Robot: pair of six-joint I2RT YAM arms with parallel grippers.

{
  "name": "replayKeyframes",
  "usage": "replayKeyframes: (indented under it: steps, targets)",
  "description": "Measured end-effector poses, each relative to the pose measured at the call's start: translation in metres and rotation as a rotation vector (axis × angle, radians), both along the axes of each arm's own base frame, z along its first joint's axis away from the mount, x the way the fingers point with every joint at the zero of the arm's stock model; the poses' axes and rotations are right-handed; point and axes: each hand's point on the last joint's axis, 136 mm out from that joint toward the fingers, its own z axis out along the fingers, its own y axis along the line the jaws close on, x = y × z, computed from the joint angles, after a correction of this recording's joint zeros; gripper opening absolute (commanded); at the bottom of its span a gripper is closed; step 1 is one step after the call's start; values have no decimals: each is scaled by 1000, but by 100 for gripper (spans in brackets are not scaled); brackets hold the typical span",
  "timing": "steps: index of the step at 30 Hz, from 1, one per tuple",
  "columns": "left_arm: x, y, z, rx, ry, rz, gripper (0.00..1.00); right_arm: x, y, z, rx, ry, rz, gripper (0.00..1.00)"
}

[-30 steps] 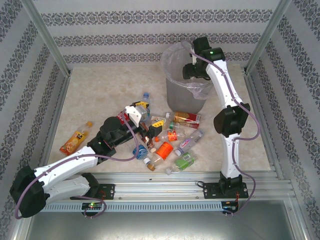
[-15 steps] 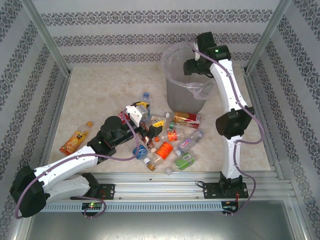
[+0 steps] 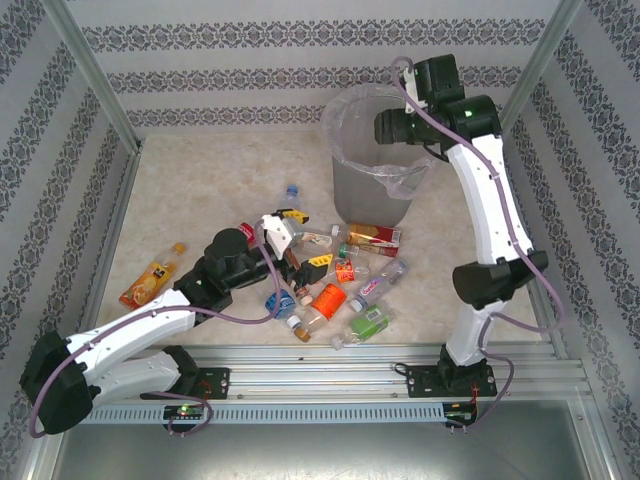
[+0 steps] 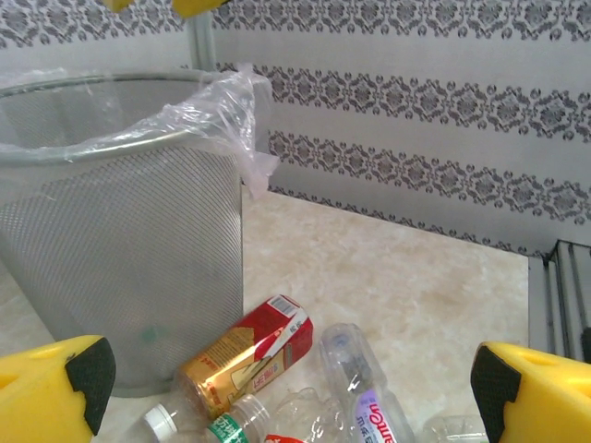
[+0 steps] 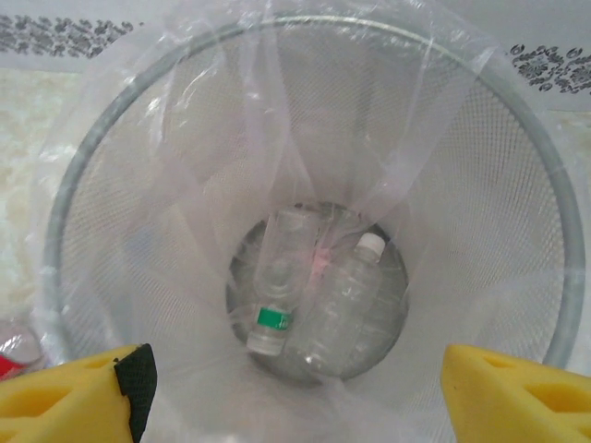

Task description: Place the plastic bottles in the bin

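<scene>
Several plastic bottles [image 3: 340,285] lie in a heap on the table in front of the bin [image 3: 372,175]. My left gripper [image 3: 306,238] hovers open over the heap's left side, holding nothing. In the left wrist view its yellow fingertips [image 4: 51,397] flank a red and gold labelled bottle [image 4: 249,355] and a clear bottle with a purple label [image 4: 365,397], beside the bin's mesh wall [image 4: 120,240]. My right gripper [image 3: 393,127] hangs open above the bin's mouth. Below it, a green-labelled bottle [image 5: 275,295] and a white-capped bottle [image 5: 346,309] lie on the bin's bottom.
An orange-labelled bottle [image 3: 150,280] lies alone at the far left and a blue-capped one [image 3: 291,192] behind the heap. Patterned walls and metal posts enclose the table. The clear bag [image 5: 277,138] drapes over the bin rim [image 5: 563,240].
The right arm has swung its elbow out to the right, and its gripper has shifted back and right over the bin. The left gripper has edged slightly toward the heap.
</scene>
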Motion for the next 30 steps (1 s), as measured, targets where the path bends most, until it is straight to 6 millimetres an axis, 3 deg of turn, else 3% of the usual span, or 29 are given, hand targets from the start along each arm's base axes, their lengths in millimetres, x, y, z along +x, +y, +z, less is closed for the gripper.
replayKeyframes:
  steps: [8, 13, 21, 30]
  targets:
    - [-9, -3, 1, 135, 65, -47, 100, -77, -1, -25, 79, 60, -55, 84]
    - [-22, -2, -17, 243, 114, -108, 100, -122, -6, -53, 155, 113, -129, 84]
    - [-46, 0, -54, 386, 163, -223, 100, -180, -5, -118, 203, 256, -244, 87]
    - [-63, -5, -87, 476, 243, -307, 100, -224, 8, -188, 168, 435, -317, 92]
